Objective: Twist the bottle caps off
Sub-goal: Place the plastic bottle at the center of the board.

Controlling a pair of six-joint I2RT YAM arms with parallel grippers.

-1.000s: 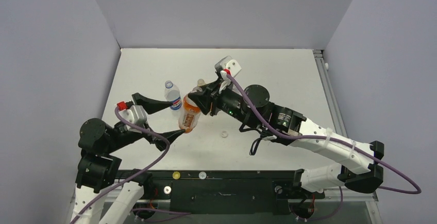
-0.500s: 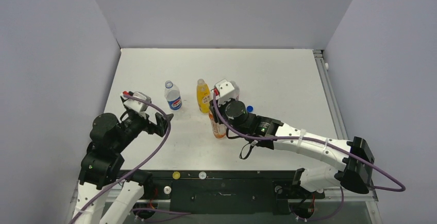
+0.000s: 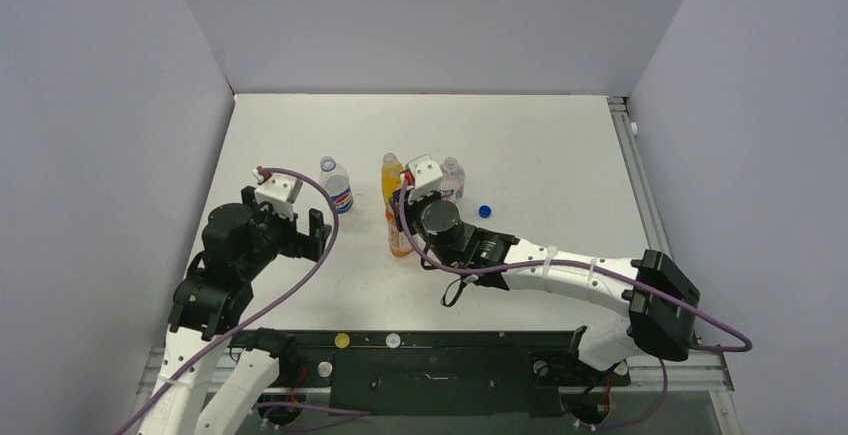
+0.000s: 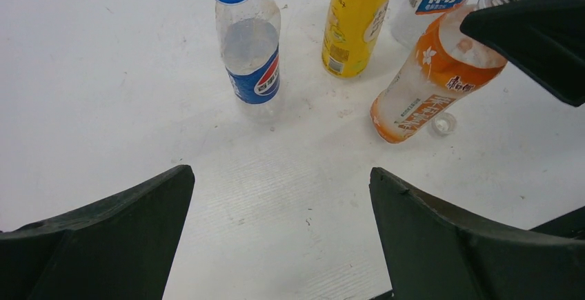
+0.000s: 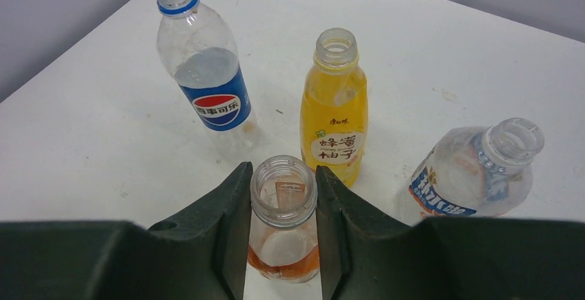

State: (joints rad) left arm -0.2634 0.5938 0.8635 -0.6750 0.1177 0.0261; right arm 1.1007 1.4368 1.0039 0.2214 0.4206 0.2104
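Right fingers: clamped on open neck of orange bottle, mid-worktop.
Left fingers: wide apart, holding nothing, nearer left edge.
Neighbours: Pepsi bottle, yellow bottle, water bottle, all uncapped.
Blue cap: on worktop, toward right edge.

1. My left gripper has let go of the orange bottle. A second ago its fingers stood either side of the bottle's lower end. Now it is drawn back to the near left, well apart from every bottle.
2. My right gripper has carried the orange bottle by its neck, first out to the right of the yellow bottle. It now leans just in front of that bottle.
3. The right arm has swung lower across the desk. That uncovers the water bottle and the blue cap, both hidden a second ago.
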